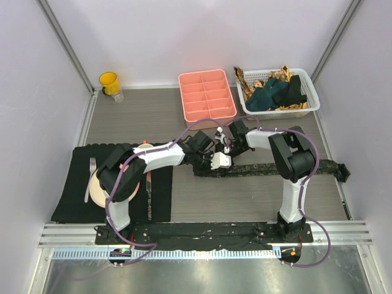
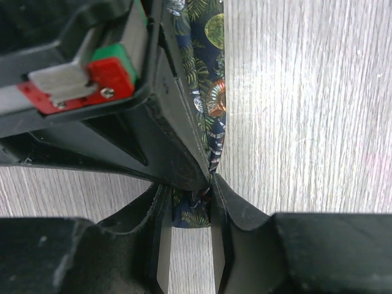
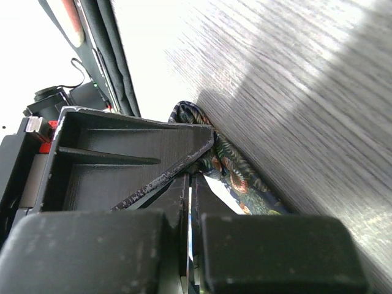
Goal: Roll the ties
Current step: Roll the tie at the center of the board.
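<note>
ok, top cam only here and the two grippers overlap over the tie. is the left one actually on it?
Observer: Yes, going by the left wrist view. The left gripper has the dark patterned tie between its jaws, and the fabric touches both.
Operator: right one?
Observer: The right gripper is shut right at the tie's edge. I cannot tell whether any fabric is pinched.
Operator: any roll yet?
Observer: Only a small curl at the tie's end, visible past the gripper in the right wrist view. A white label shows beside it.
</note>
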`<state>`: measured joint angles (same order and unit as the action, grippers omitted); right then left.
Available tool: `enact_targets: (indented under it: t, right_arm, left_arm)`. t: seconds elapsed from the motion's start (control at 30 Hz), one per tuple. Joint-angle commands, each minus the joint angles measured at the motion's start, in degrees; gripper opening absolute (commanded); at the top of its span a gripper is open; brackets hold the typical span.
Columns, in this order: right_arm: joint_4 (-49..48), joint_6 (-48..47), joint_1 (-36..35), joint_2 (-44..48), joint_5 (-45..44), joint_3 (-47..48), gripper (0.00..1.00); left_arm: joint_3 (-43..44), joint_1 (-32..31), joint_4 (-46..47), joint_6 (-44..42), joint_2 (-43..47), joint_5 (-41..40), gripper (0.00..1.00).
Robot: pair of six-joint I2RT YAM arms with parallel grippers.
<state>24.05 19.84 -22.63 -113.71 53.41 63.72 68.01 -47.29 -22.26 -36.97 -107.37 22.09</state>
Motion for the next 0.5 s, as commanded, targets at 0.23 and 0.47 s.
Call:
enact_targets:
  t: [0.23,0.47]
  right_arm:
    - [5.3,-5.7,1.4,0.3,-1.6,3.1,0.1]
    - [21.5,-22.4,9.2,6.3,-4.1,9.4,0.49]
  left_arm:
    - [-0.6,-0.3,-5.5,-2.6,-1.2,-0.2,0.17]
    - [0.2,-0.3,-5.8,-2.5,-1.8,-0.5,0.12]
